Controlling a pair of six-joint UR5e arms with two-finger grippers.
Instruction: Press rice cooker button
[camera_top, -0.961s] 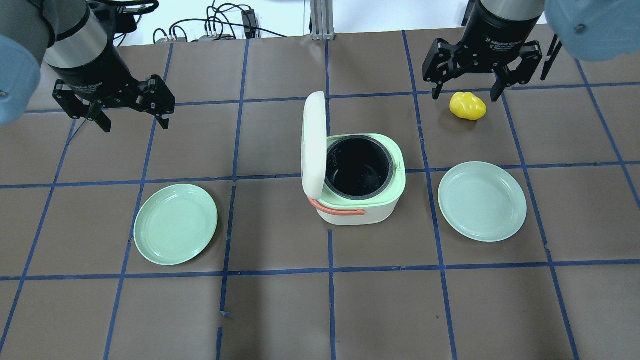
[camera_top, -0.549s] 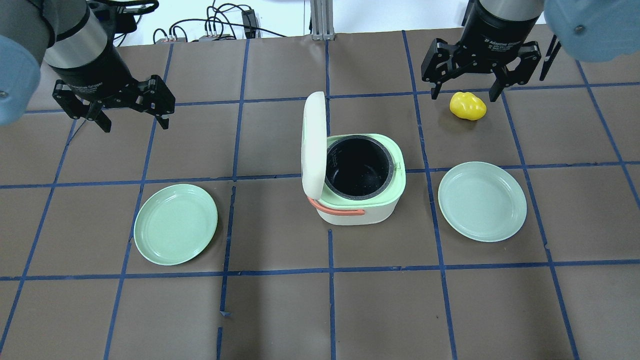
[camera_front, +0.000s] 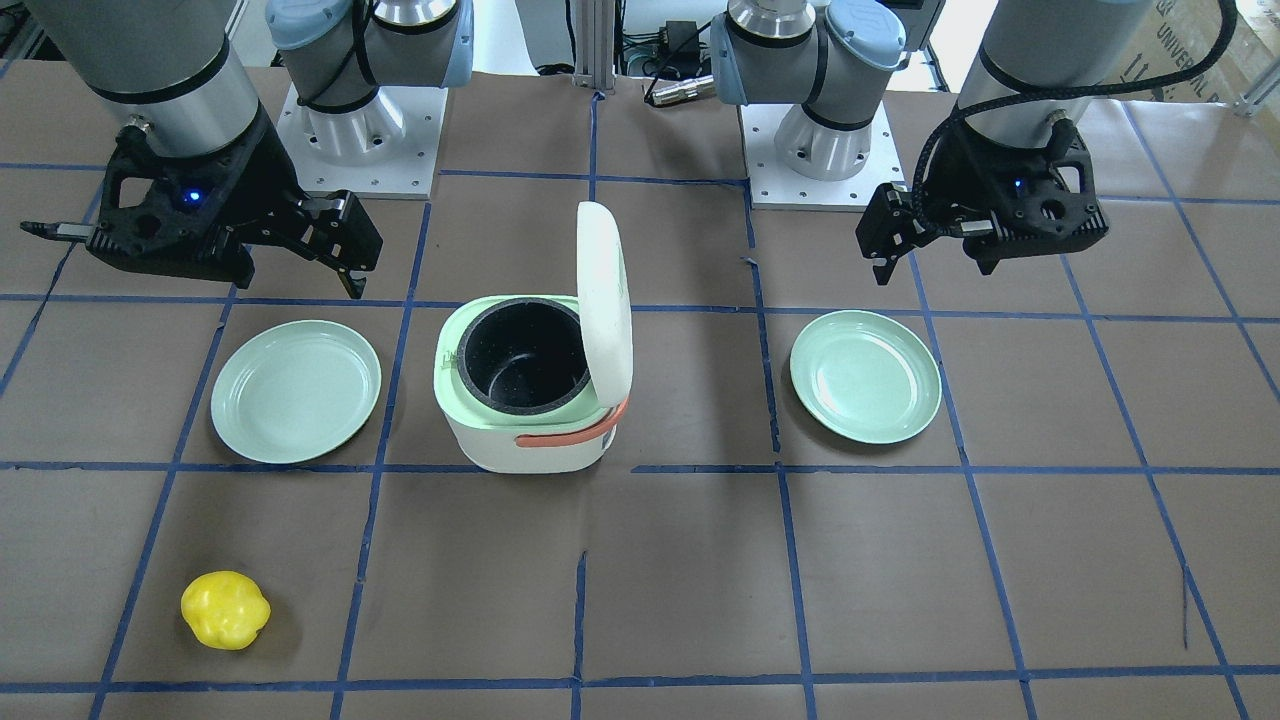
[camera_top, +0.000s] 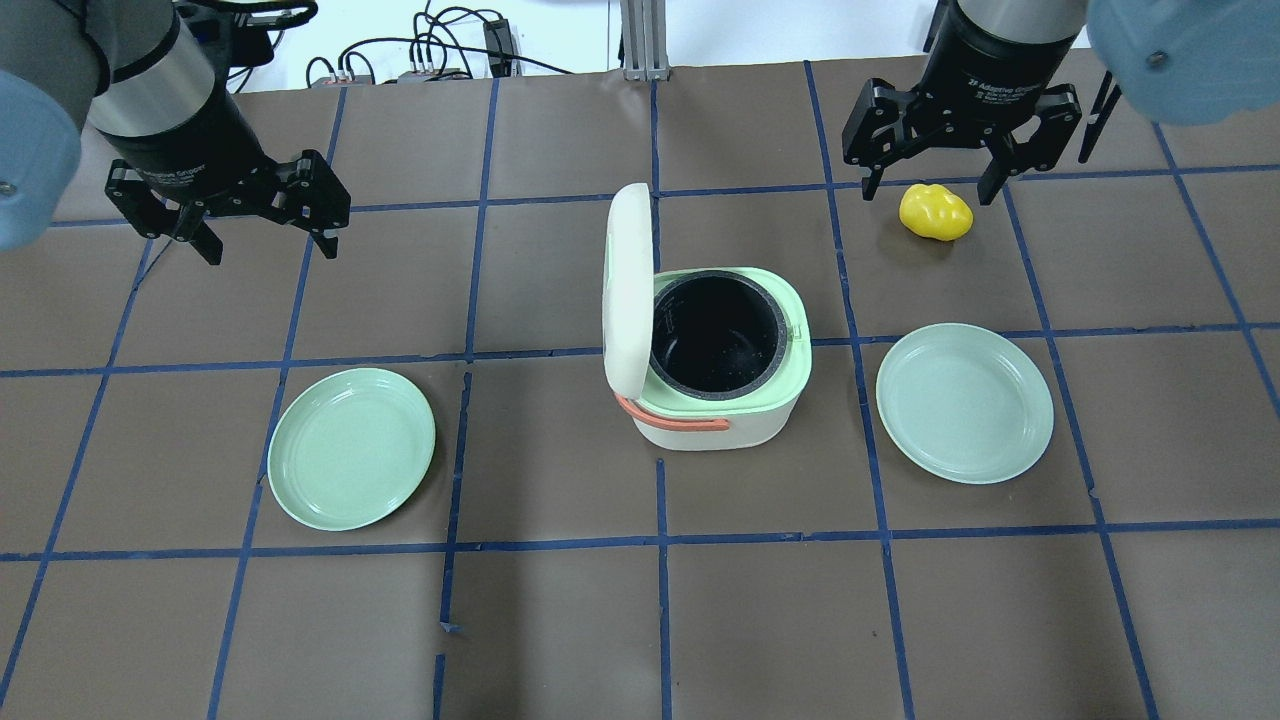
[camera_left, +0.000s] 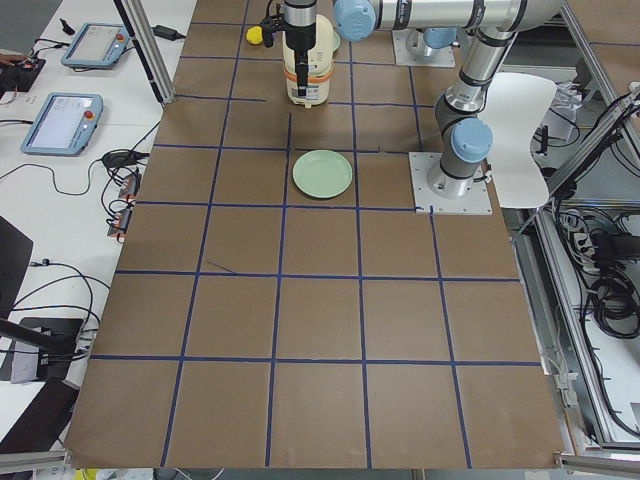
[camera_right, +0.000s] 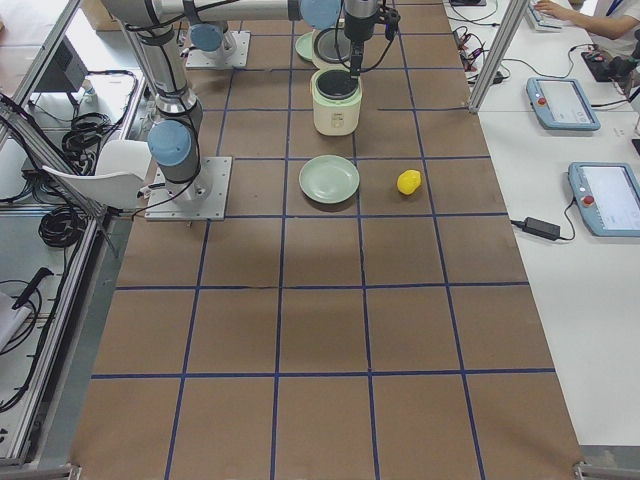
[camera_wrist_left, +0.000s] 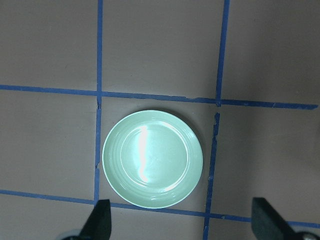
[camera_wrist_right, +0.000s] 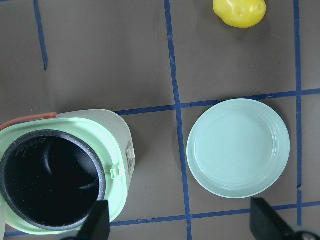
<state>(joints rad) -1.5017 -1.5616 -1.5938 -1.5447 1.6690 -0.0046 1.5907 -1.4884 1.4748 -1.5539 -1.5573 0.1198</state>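
Brown paper marked off in blue tape squares covers the table (camera_top: 560, 620). Closest to the robot's edge, both arms hang in the air above the surface. The left gripper (camera_top: 270, 245) is over the left half of the table, its fingers spread wide with nothing between them; its wrist camera looks straight down on the left plate (camera_top: 350, 448). The right gripper (camera_top: 930, 182) is over the right half, likewise spread wide and empty. Neither one touches anything.

Further out, the two pale green plates lie flat on the paper, the left plate toward the table's left end and the right plate (camera_top: 965, 402) toward its right end.

Between them, at about the middle of the table and well apart from both grippers, stands the rice cooker (camera_top: 720, 430). Its white lid (camera_top: 628, 290) is swung up and stands nearly upright on the side facing the left end, so the black inner pot (camera_top: 715, 335) shows inside the mint green rim. The orange handle (camera_top: 680, 423) lies folded down against the white body below the lid. A small latch tab sits on the rim on the side facing the right end.

Nearest the far edge, toward the far right corner, a yellow lumpy toy (camera_top: 935, 212) rests alone on the paper.
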